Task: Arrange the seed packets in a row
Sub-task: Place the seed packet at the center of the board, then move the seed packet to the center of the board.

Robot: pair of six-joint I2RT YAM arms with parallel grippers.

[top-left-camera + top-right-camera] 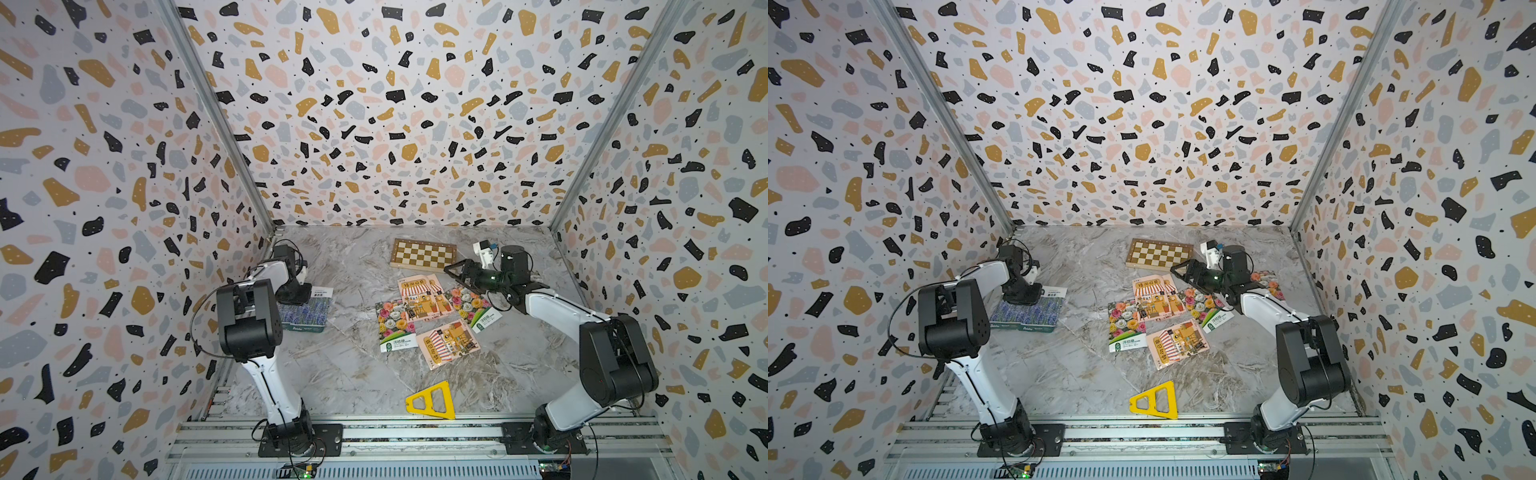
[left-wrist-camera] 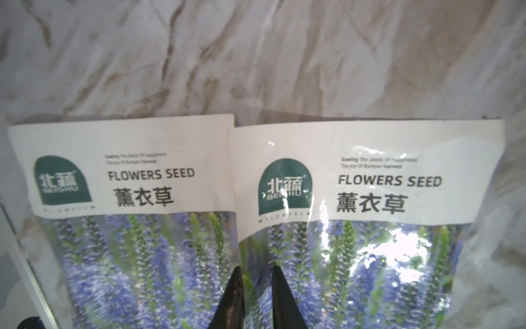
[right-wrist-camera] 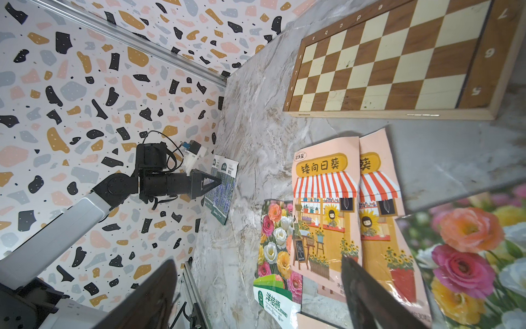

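Lying parallel: 2 lavender packets (image 2: 148, 256), long axes front-to-back, labels (image 2: 398, 176) rearward.

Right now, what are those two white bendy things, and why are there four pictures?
They are two robot arms, each ending in a claw. Two pictures look down from above; the other two come from a camera on each wrist. On the marble table lie seed packets, a chessboard and a yellow triangle. The left claw is nearly closed over two lavender packets; whether it pinches one, I cannot tell. The right claw is wide open, holding nothing, above the pile of flower and shop packets.
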